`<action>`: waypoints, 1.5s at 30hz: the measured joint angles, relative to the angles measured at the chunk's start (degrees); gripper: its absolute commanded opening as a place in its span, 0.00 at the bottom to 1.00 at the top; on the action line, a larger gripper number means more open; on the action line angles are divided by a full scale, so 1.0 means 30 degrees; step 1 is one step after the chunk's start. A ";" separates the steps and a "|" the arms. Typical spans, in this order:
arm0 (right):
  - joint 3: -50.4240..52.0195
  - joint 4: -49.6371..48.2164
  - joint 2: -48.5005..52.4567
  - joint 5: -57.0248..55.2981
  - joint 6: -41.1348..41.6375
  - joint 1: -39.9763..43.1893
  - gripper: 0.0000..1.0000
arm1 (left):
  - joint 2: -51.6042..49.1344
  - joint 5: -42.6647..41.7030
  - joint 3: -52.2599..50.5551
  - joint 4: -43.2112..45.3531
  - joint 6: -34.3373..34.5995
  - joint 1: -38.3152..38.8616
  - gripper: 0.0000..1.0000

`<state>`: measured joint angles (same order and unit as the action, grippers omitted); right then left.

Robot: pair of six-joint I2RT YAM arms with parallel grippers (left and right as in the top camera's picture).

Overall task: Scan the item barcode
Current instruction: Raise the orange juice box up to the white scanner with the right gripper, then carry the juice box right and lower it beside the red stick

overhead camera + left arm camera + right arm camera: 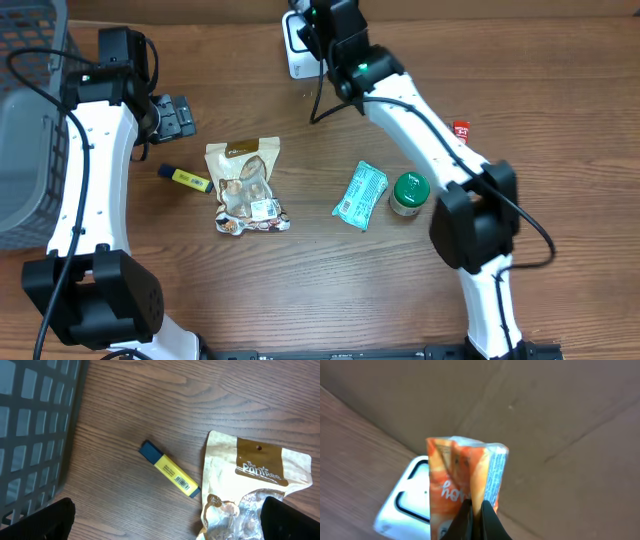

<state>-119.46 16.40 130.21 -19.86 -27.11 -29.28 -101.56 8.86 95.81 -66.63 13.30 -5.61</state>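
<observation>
**Right arm.** The right gripper (476, 520) was clamped on the orange packet (462, 485), with its dark, narrow fingers pressed together on the packet's lower edge. The packet was a glossy, creased film pouch with white lettering on the front and a pale side panel printed with fine text. It stood upright in the grip. Behind and below it, at the far edge of the table, lay the scanner (405, 497), a white, rounded-corner plastic block with a dark outlined window. The wrist view did not show whether packet and scanner touched. Matte brown cardboard (545, 410) filled the background.

**Left arm.** The left gripper (178, 116) had its jaws wide apart and held nothing. Its black fingers (42, 522) showed only at the lower corners of the wrist view.

**Table.** The table (330, 290) had a dark wood-grain surface. The following items lay on it:
- A marker (170, 476), a yellow rectangular bar with a blue cap and a barcode strip.
- Beside the marker, a pouch (250, 475) of tan kraft paper with a brown header band, a punched hang hole and a crinkled clear window.
- Near the centre, a flat teal sachet (360, 194).
- Just beside the sachet, a round jar (408, 192) with a green lid.

A grey plastic lattice basket (30, 435) occupied the left edge.
</observation>
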 measured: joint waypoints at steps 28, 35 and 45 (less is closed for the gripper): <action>0.0000 -0.6324 0.4692 -0.0663 -1.3602 -0.0240 0.04 | 0.0000 0.0007 0.0000 0.0000 0.0000 0.0000 1.00; 0.0000 -0.6404 0.4634 -0.1246 -0.9355 -0.0248 0.04 | 0.0000 0.0007 0.0000 0.0000 0.0000 0.0000 1.00; -0.0270 0.4852 -0.3614 -0.2674 0.0874 0.0466 0.04 | 0.0000 0.0000 0.0000 0.0029 0.0000 0.0000 1.00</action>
<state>-120.27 30.96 119.37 -27.88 -24.49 -27.88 -101.56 8.86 95.81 -66.54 13.30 -5.61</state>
